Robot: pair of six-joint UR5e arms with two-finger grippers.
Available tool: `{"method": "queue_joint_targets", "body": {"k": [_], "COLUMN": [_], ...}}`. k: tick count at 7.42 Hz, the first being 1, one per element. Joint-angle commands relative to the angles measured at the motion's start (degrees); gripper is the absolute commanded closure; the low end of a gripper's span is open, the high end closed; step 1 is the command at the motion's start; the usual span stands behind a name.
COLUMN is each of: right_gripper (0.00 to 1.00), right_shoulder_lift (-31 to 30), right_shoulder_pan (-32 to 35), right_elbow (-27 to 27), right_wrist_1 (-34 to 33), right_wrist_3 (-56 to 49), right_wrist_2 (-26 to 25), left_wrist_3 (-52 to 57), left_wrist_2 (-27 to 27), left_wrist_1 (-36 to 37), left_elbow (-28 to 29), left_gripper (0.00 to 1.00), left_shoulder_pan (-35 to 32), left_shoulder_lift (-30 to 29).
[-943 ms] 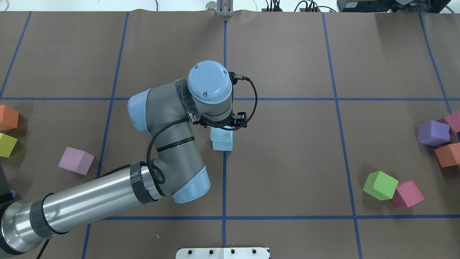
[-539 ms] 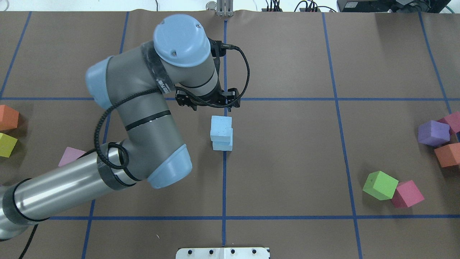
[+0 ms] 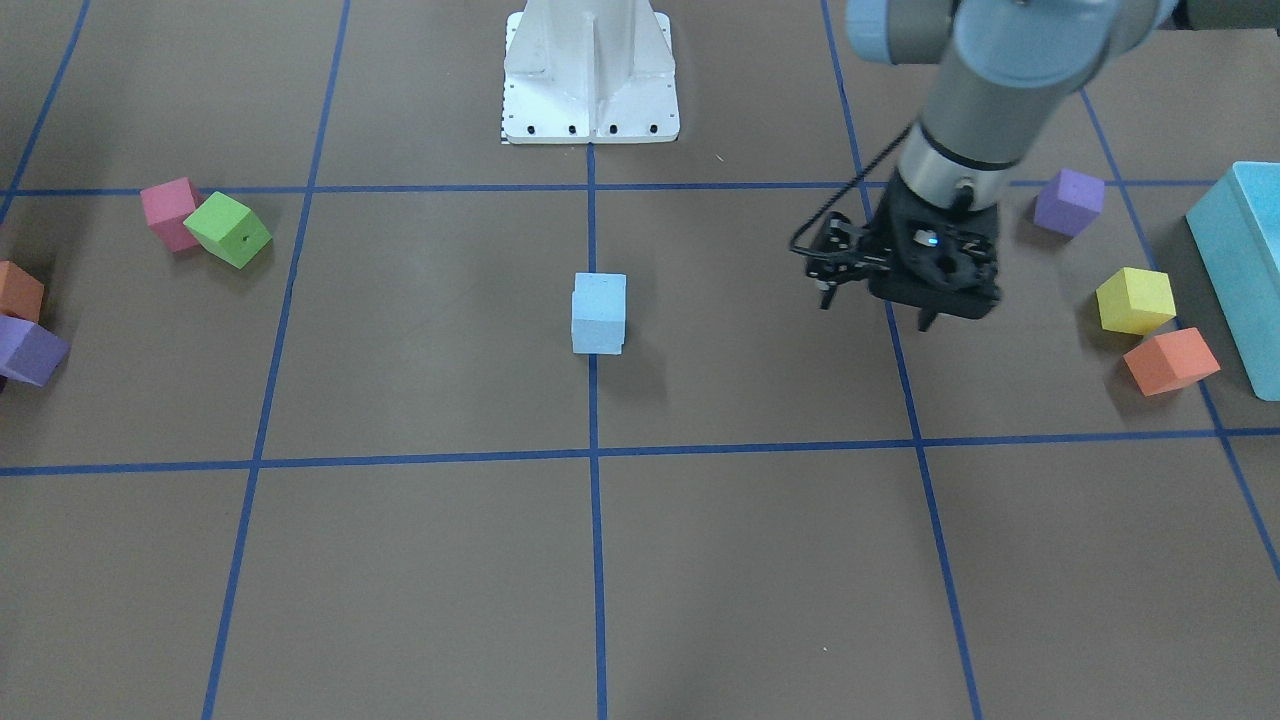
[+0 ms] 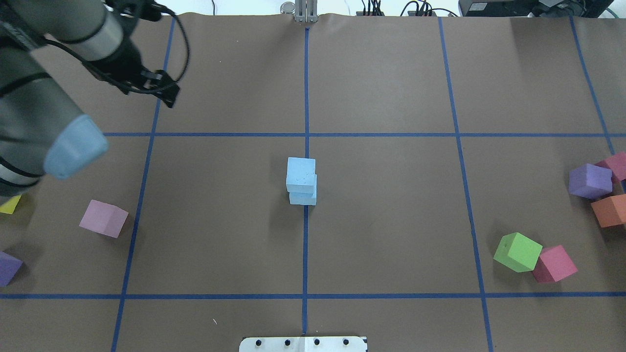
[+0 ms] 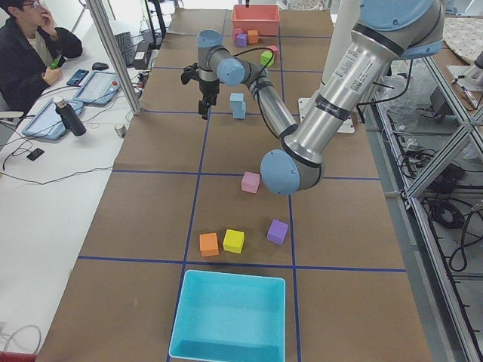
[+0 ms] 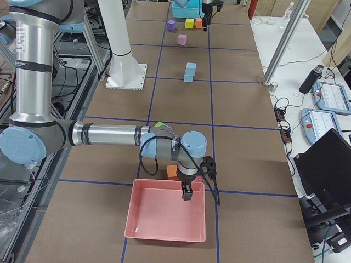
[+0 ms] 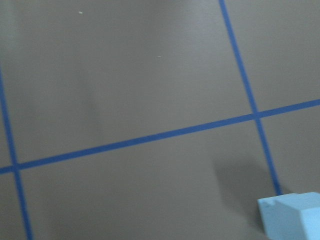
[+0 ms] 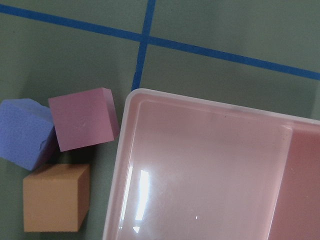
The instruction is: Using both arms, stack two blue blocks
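Note:
The two blue blocks stand stacked at the table's centre, the top one (image 4: pixel 301 174) shifted slightly off the lower one (image 4: pixel 303 198). The stack also shows in the front view (image 3: pixel 599 313), and a corner of it in the left wrist view (image 7: pixel 292 215). My left gripper (image 4: pixel 165 97) is open and empty, raised well to the left of the stack and apart from it; it also shows in the front view (image 3: pixel 875 312). My right gripper (image 6: pixel 187 194) hangs over a pink tray (image 6: pixel 164 216) at the table's right end. It is open.
Loose cubes lie at the left: lilac (image 4: pixel 103 218), purple (image 4: pixel 7 268), yellow (image 3: pixel 1135 300), orange (image 3: pixel 1170 360), beside a large turquoise box (image 3: pixel 1245 270). At the right are green (image 4: pixel 517 252), magenta (image 4: pixel 554 264), purple (image 4: pixel 590 181) and orange (image 4: pixel 609 210) cubes. The white pedestal (image 3: pixel 590 70) stands at the robot side.
My left gripper has risen off the blue stack and swung away to the far left. The stack has stayed in place.

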Motion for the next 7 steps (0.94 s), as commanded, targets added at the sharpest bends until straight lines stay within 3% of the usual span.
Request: {"method": "queue_joint_targets", "body": {"k": [1, 3, 5, 7], "right_gripper": [0.0, 0.0, 0.0, 0.0], "right_shoulder_lift": [0.0, 0.1, 0.1, 0.1], "right_shoulder_pan": [0.0, 0.0, 0.0, 0.0], "right_elbow": [0.0, 0.0, 0.0, 0.0], "right_wrist_1": [0.0, 0.0, 0.0, 0.0], "right_wrist_3": [0.0, 0.0, 0.0, 0.0], "right_wrist_2": [0.1, 0.1, 0.1, 0.1], "left_wrist_3": [22.9, 29.5, 29.9, 29.3], "left_wrist_2": [-7.6, -7.1, -6.8, -7.2], "left_wrist_1": [-0.5, -4.4, -11.3, -11.1], "left_elbow": [1.9, 4.5, 13.5, 15.8], "left_gripper": [0.01, 0.01, 0.01, 0.01], "left_shoulder_pan": [-14.1, -20.0, -24.7, -30.0], "left_shoulder_lift": [10.4, 21.1, 25.8, 27.5]}}
